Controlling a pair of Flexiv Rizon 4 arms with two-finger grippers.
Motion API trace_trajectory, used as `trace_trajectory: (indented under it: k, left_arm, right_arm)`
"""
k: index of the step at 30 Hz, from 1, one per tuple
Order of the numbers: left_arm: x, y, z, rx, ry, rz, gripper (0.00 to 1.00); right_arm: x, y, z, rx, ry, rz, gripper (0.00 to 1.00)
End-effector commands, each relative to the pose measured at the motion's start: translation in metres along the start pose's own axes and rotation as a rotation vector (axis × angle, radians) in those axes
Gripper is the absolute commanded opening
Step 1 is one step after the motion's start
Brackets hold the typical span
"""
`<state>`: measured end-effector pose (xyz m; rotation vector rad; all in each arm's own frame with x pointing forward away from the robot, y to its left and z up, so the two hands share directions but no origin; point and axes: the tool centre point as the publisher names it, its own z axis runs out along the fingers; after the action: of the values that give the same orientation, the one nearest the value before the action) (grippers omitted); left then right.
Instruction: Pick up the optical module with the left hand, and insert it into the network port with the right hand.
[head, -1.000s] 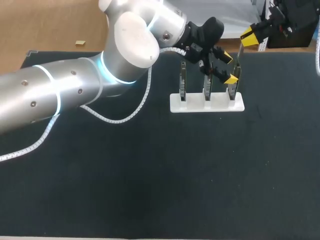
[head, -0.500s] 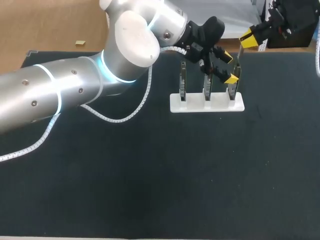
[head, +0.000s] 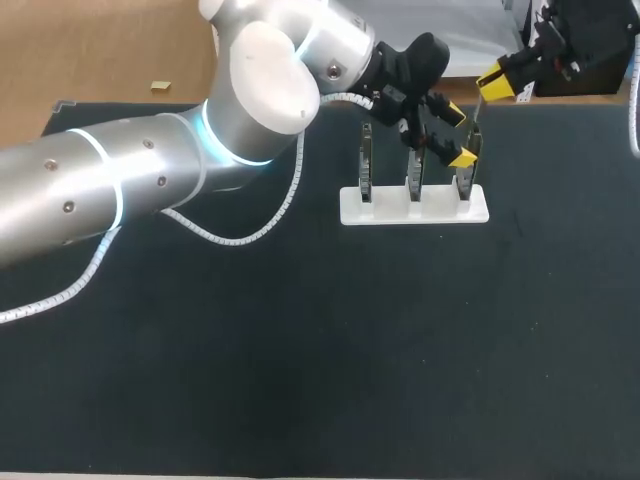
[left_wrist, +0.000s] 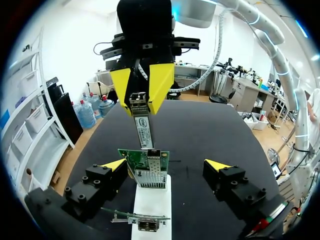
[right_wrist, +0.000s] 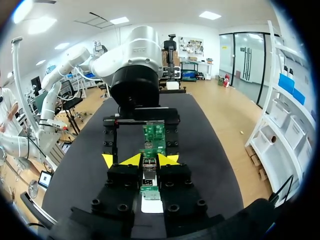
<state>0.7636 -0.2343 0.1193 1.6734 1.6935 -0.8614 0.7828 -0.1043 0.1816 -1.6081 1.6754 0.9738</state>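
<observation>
Over the dark table (head: 300, 380) the left arm (head: 120, 190) comes in from nine o'clock and stretches toward one o'clock, with a white coiled cable (head: 250, 235) lying beside it. Past the table's middle, at about one o'clock, a white stand (head: 440, 210) holds three circuit boards (head: 366, 165) upright in a row that runs from nine to three o'clock. The left gripper (head: 457, 135) sits at the three o'clock end of that row, its yellow-tipped fingers spread wide, one on either side of the end board. In the left wrist view the network port (left_wrist: 150, 176) shows as a metal cage on that green board, between the two tips. Farther back, at one o'clock from the stand, the right gripper (head: 497, 82) is clamped on the optical module (left_wrist: 143, 127). The module hangs lengthwise below the fingers and points down at the port, its lower end right at the board's upper edge; whether the two touch cannot be told.
</observation>
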Motion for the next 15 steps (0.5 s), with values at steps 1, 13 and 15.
trace_trajectory:
  k: [1,13,15]
  left_arm:
    - [-0.0014,0.0019,0.0004,0.003,0.006,-0.002,1.00]
    - [-0.0014,0.0019,0.0004,0.003,0.006,-0.002,1.00]
    - [-0.0014,0.0019,0.0004,0.003,0.006,-0.002,1.00]
  right_arm:
    - [-0.0006,0.0017,0.0006,0.006,0.004,-0.001,0.00]
    - [0.0018,0.0021,0.0040,0.012,0.020,-0.001,0.00]
    - [0.0024,0.0015,0.0045,0.012,0.020,0.002,0.00]
